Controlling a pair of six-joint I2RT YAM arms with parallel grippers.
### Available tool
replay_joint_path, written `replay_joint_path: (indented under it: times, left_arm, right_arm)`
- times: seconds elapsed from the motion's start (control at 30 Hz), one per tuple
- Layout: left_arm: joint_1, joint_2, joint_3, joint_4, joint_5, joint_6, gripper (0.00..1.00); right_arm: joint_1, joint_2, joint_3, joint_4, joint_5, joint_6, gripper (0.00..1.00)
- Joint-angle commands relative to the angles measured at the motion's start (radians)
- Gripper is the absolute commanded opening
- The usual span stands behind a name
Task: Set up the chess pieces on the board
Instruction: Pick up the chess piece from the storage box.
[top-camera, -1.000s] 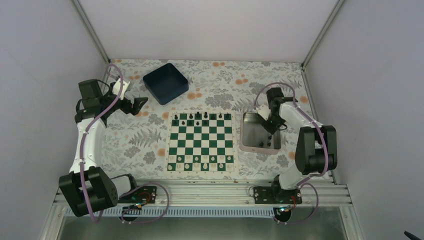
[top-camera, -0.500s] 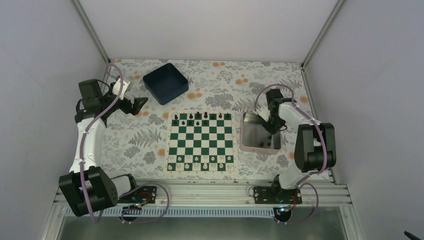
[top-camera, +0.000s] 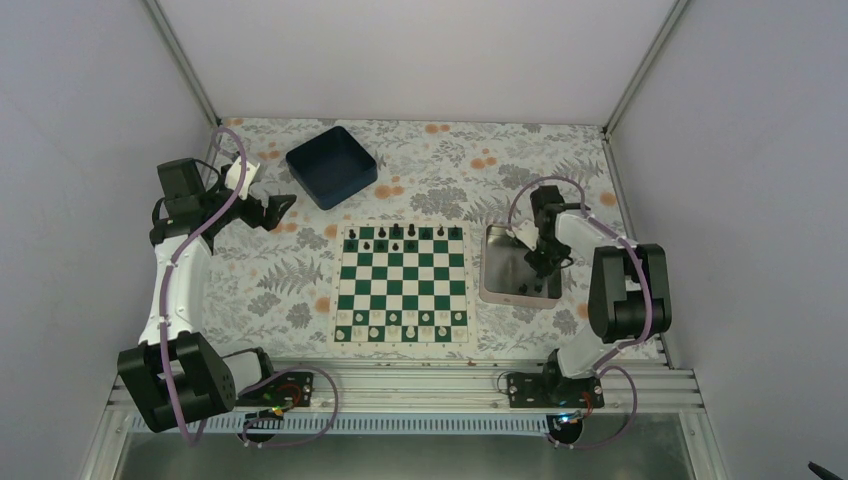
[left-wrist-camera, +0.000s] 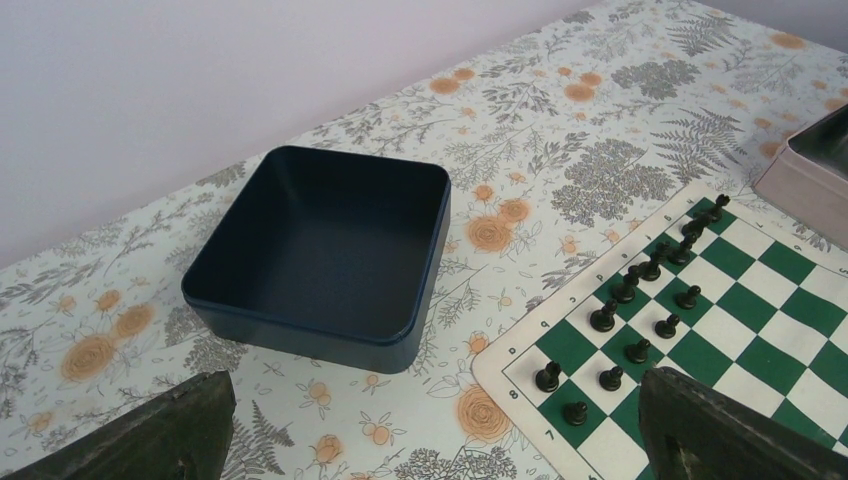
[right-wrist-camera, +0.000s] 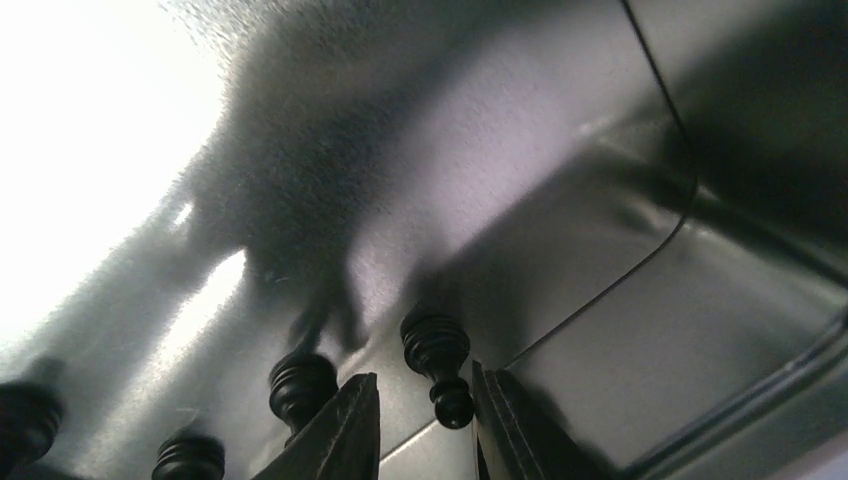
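The green and white board (top-camera: 403, 282) lies mid-table. Black chess pieces (top-camera: 398, 237) stand in its two far rows and also show in the left wrist view (left-wrist-camera: 628, 288). Several more black pieces stand in the silver tray (top-camera: 500, 265) to the right of the board. My right gripper (top-camera: 545, 262) is down inside that tray. In the right wrist view it (right-wrist-camera: 422, 378) is open, with its fingers on either side of a black pawn (right-wrist-camera: 440, 360), which sits close to the right finger. My left gripper (top-camera: 283, 207) is open and empty above the table, left of the board.
A dark blue bin (top-camera: 332, 166) stands at the back left, just ahead of the left gripper (left-wrist-camera: 430, 420); it holds nothing. White pieces (top-camera: 400, 325) fill the board's near rows. Other pawns (right-wrist-camera: 300, 385) stand close beside the right gripper's left finger.
My right gripper has sunk lower into the tray and shifted slightly toward the near side. The left arm has not moved.
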Motion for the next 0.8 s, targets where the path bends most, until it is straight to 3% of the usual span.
replay_joint_path:
  times: [0.0, 0.13, 0.3, 0.5, 0.77]
  left_arm:
    - [0.005, 0.004, 0.011, 0.012, 0.037, 0.02, 1.0]
    - [0.005, 0.004, 0.012, 0.01, 0.036, 0.019, 1.0]
    - [0.005, 0.004, 0.013, 0.01, 0.033, 0.021, 1.0]
    - [0.005, 0.003, 0.013, 0.011, 0.032, 0.02, 1.0]
    - [0.005, 0.003, 0.016, 0.009, 0.034, 0.018, 1.0]
  right_arm:
    - [-0.012, 0.028, -0.014, 0.036, -0.013, -0.014, 0.26]
    - [-0.013, 0.034, -0.016, 0.048, -0.028, -0.015, 0.22]
    - [-0.015, 0.023, 0.002, 0.036, -0.039, -0.015, 0.08]
    - [0.01, -0.028, 0.104, -0.065, -0.074, 0.001, 0.06]
    - [0.254, -0.038, 0.366, -0.255, -0.163, 0.057, 0.05]
